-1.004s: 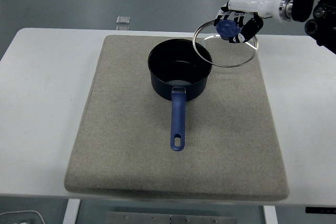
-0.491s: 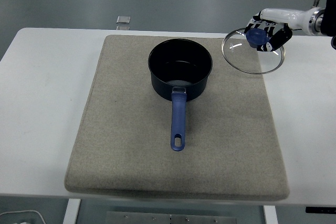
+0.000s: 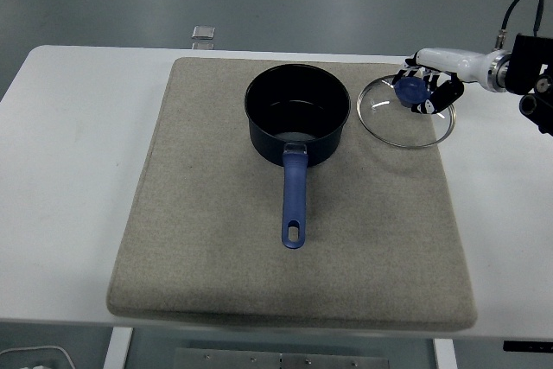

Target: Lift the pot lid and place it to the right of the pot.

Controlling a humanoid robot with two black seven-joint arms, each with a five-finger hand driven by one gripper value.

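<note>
Head view, looking down on a white table (image 3: 78,170) covered by a grey mat (image 3: 207,257). Pot (image 3: 296,118): dark, open-topped, standing upright on the mat, its rim uncovered. Handle (image 3: 293,198): blue, running from the pot's near wall toward the table's near edge, with a slot at its free end. Lid (image 3: 406,111): clear glass with a metal rim, to the right of the pot and apart from it, over the mat's right edge, tilted only slightly; whether its rim touches the mat cannot be told. Knob (image 3: 410,88): blue, at the lid's centre, on the side away from the pot's handle. Right hand (image 3: 424,91): enters from the right of the pot on a white forearm, its dark fingers (image 3: 441,97) curled around the knob, gripping the lid from above. Arm housing (image 3: 531,75): black, further right of the pot at the picture's edge, with a cable looping above it. Small clear object (image 3: 203,34): beyond the pot, off the mat, at the table's far edge; too small to identify.
</note>
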